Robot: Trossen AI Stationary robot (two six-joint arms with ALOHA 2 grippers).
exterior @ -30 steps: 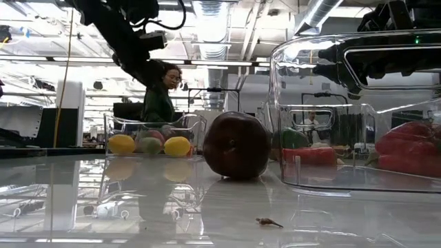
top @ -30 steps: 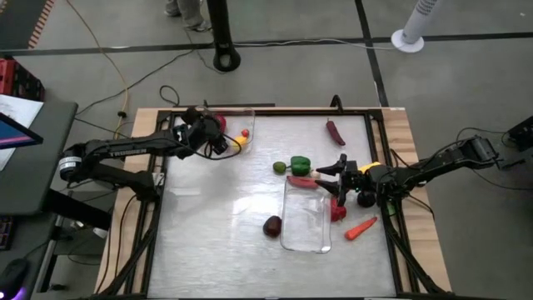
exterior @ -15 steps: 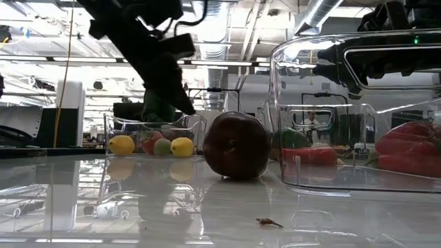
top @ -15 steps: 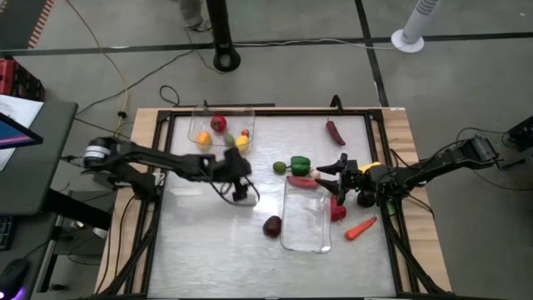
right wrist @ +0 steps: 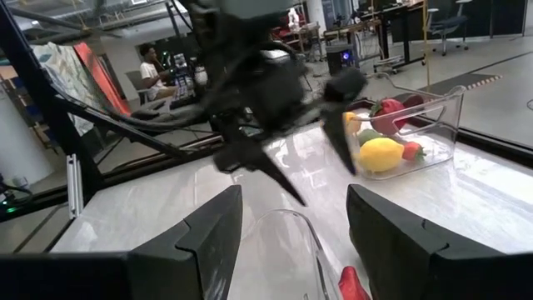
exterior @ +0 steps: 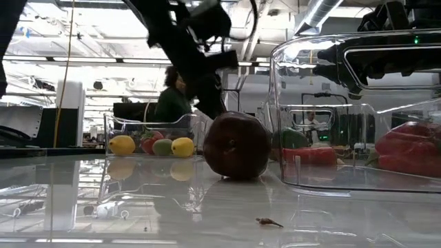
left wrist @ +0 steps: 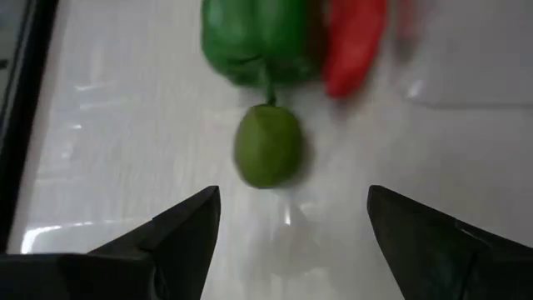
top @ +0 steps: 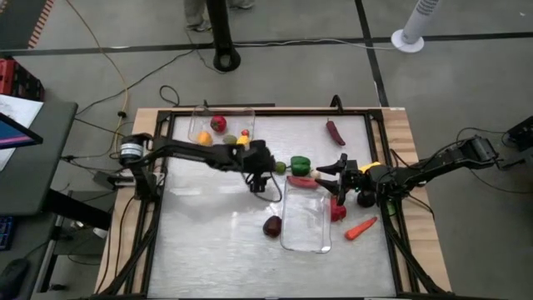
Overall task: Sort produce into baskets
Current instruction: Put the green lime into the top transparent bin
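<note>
1. Though searched in every view, no readable brand, label or writing on arms, trays or produce.
2. Left gripper (top: 265, 169) near table centre, fingers (left wrist: 171, 242) spread wide, holding nothing, hanging just short of a small round green fruit (left wrist: 267, 146).
3. Seen through the left wrist camera: green fruit lying just beside the stem of a glossy green bell pepper (left wrist: 254, 40), with a red chili (left wrist: 353, 43) alongside the pepper.
4. From above, same trio between the left gripper and the near clear rectangular plastic tray (top: 306, 243), with the green fruit (top: 279, 167) partly hidden by the gripper.
5. Right gripper (top: 340, 186) at that tray's right edge, fingers parted, empty, above a red piece (top: 337, 210).
6. Far clear plastic tray (top: 197, 122) at the table's back left, holding a red round piece (top: 218, 123), an orange one (top: 203, 138) and a yellow one (top: 242, 141).
7. Loose on the table: maroon round fruit (top: 271, 226) touching the near tray's left wall, orange carrot (top: 361, 227) right of it, dark red chili (top: 335, 132) at the back.
8. Shown at table level: a person (exterior: 173, 103) in the room behind.
</note>
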